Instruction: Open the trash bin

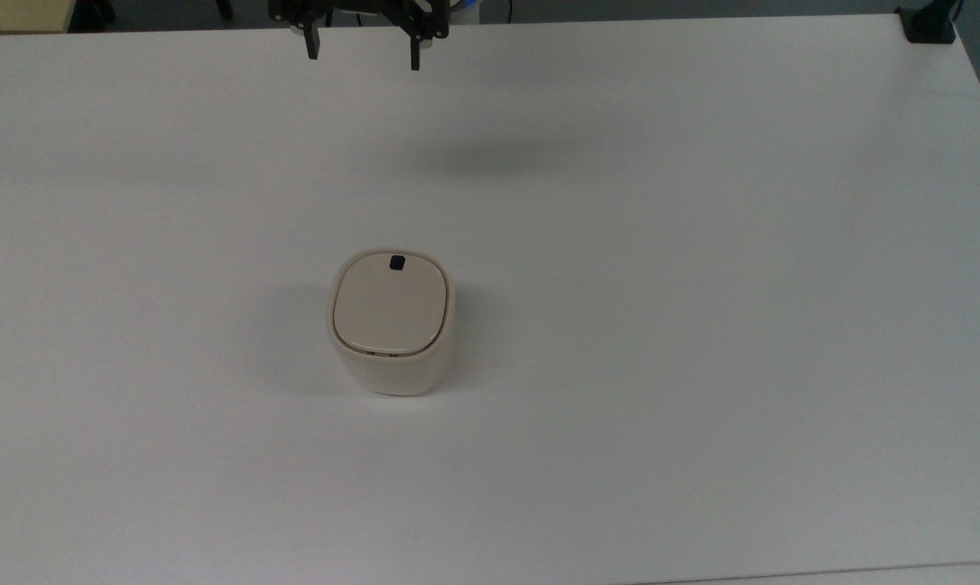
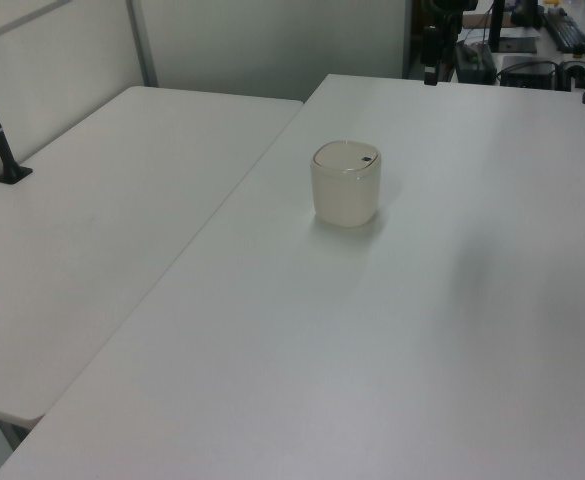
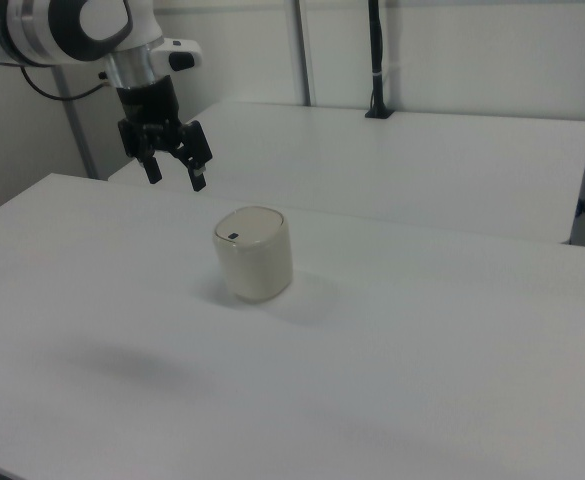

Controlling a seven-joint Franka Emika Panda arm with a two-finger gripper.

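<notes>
**Bin shut, gripper open and well above it**

The trash bin [image 1: 392, 323] stood upright near the middle of the white table [image 1: 701, 325], with nothing touching it. The top view looked almost straight down on its lid [image 1: 390, 305], which lay flat and closed, a thin seam running round it inside the rim. That view also gave the clearest look at the small black button [image 1: 397, 262], set close to the lid's edge on the side toward the arm. The left view showed more of the bin's [image 2: 346, 184] side wall, a plain cream surface with rounded corners, and a second white table [image 2: 102, 230] butted against the first on the left view's left. The right view showed the bin [image 3: 253, 254] from the far side, with the button [image 3: 232, 237] toward the right view's left.

The gripper [image 3: 176, 172] hung in the air above and to the right view's left of the bin, well apart from it. Its two black fingers [image 3: 199, 178] stood spread wide, pointing down, with nothing between them. In the top view the gripper [image 1: 364, 50] sat at the upper edge of the picture, over the table's far side, and a soft shadow [image 1: 490, 158] lay on the table between it and the bin.
</notes>
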